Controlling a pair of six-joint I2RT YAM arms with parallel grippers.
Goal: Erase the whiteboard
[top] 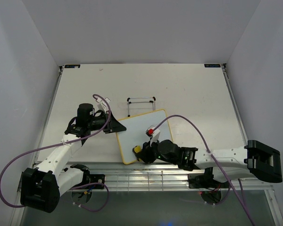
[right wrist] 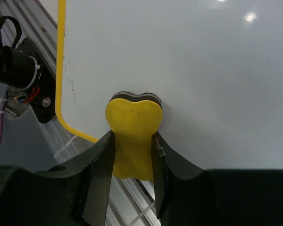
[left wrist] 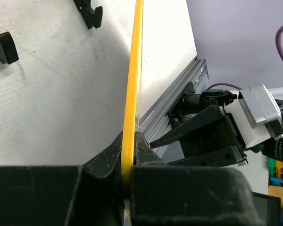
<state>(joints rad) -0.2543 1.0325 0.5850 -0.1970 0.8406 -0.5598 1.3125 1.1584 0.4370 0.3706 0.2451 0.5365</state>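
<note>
Clamps the rim of the whiteboard (right wrist: 203, 70) between the fingers of the left gripper (left wrist: 128, 157). Squeezes the yellow eraser (right wrist: 133, 127) between the fingers of the right gripper (right wrist: 133, 153), pressed against the board just beyond them.

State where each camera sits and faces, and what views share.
Top external: above and behind, looking down on the table; left gripper and right gripper show.
Left wrist: behind the left gripper, looking along it at the clamped edge of the whiteboard.
Right wrist: behind the right gripper, facing the whiteboard past the held eraser.
Shared: the whiteboard, all three.
</note>
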